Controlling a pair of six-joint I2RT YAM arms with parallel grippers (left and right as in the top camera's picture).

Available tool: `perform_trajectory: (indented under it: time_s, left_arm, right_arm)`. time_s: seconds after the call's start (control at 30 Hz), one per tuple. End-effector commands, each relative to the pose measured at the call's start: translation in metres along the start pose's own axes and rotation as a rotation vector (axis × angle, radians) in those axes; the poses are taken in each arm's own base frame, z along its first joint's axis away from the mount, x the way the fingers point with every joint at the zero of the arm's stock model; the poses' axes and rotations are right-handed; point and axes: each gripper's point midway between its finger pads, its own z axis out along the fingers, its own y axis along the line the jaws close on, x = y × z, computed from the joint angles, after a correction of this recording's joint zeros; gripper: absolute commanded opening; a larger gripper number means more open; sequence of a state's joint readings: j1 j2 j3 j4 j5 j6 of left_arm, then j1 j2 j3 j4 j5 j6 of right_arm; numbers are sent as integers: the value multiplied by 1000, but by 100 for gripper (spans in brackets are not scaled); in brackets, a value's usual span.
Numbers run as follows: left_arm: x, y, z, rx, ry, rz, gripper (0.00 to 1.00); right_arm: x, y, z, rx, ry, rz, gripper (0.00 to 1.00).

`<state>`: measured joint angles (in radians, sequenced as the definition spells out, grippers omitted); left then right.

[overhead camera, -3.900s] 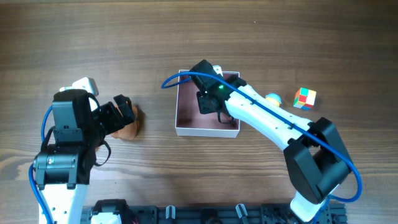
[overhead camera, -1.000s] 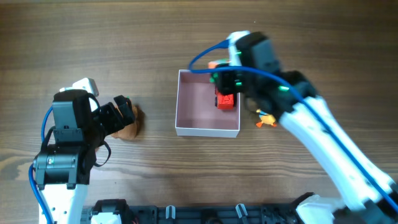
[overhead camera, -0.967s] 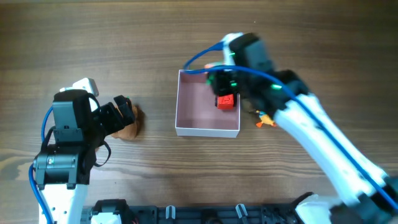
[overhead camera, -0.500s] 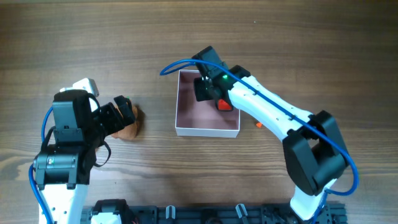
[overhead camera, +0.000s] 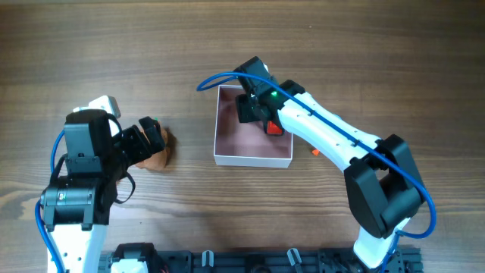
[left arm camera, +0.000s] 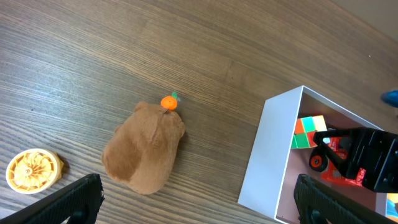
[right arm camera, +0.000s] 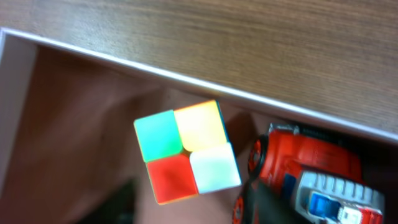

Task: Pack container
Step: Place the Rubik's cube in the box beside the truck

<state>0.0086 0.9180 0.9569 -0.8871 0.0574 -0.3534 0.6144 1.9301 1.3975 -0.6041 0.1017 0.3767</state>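
The container [overhead camera: 254,159] is a square white box with a mauve inside, at mid table. My right gripper [overhead camera: 250,108] reaches into its far left corner. In the right wrist view the gripper [right arm camera: 189,213] is open, its fingers on either side of a colour cube [right arm camera: 186,152] that lies on the container floor by the far wall [right arm camera: 186,78]. A red toy car [overhead camera: 274,127] lies beside the cube [right arm camera: 305,174]. My left gripper [left arm camera: 199,208] is open and empty, just short of a brown plush toy [left arm camera: 144,152].
A yellow wheel-shaped toy [left arm camera: 31,171] lies left of the plush. A tiny orange piece [left arm camera: 168,101] sits at the plush's far end. Another small orange piece [overhead camera: 314,152] lies on the table right of the container. The right arm spans the table's right side.
Over the last second my right arm shifted slightly toward the container's far left corner. The red car is in the box. My left arm has not moved.
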Motion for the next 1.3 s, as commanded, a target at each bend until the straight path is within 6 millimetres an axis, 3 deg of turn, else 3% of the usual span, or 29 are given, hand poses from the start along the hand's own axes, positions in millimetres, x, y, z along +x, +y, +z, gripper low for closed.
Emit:
perform_trajectory:
  time_s: [0.0,0.03,0.07,0.17,0.43,0.6,1.27]
  left_arm:
    - [-8,-1,-5,-1,-25,5,100]
    - [-8,0,-5,-1,-24,5,100]
    - [-8,0,-5,-1,-24,5,100]
    - [-8,-1,-5,-1,-24,5,100]
    - [-8,-1,-5,-1,-25,5,100]
    - [-8,-1,-5,-1,-25,5,100]
    - [-8,-1,-5,-1,-24,5,100]
  right_arm:
    - [-4,17,1,-92,-9,-85,16]
    - [-6,21,0,-113,-15,-94,7]
    - [-8,22,0,-118,-24,-93,4]
    - [-13,35,-2,-176,-50,-148,4]
    - [-5,36,22,-176,-16,-152,4]
    - [-10,45,23,-220,-41,-171,4]
    - [-7,39,28,-186,-30,-177,5]
